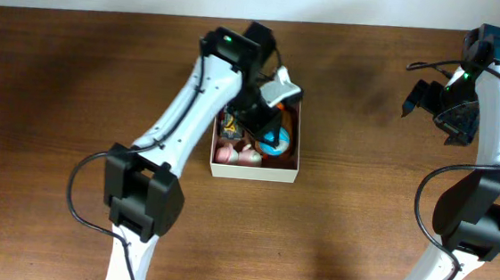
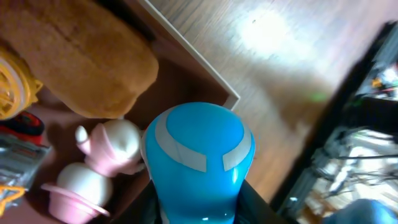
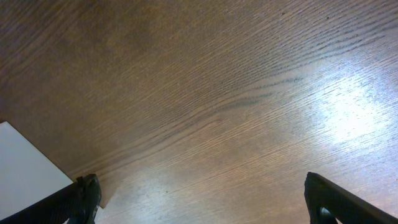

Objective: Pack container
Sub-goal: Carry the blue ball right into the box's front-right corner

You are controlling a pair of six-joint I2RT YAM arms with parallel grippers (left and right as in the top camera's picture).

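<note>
Over the container's near right corner, the left hand (image 1: 267,122) pinches a blue toy (image 2: 199,155). It is a rounded thing with white bands, held at its lower end between the two fingers, whose dark edges show on either side of it in the left wrist view. The toy hangs just inside the cream wall (image 2: 193,59); whether it touches the floor yet cannot be told.

Below and beside it lie a pair of pink toys (image 2: 115,146), white with pink trim, close against each other. Beyond them a brown plush (image 2: 81,56) fills the far side, and something yellow (image 2: 12,87) sits at the edge of view. The container (image 1: 256,172) stands on the surface (image 3: 249,93) near its middle, already fairly full.

The step in hand looks like placing: the toy is being carried into the last free corner. The next move likely calls for lowering it into the gap between the wall and the pink toys, spreading the fingers, and lifting straight up so nothing is dragged out.

The right hand (image 3: 202,202) hangs well apart over bare wood on the right, fingers spread wide and holding nothing.

No brand, label or writing can be read; a red and black item at the left edge is too blurred.
</note>
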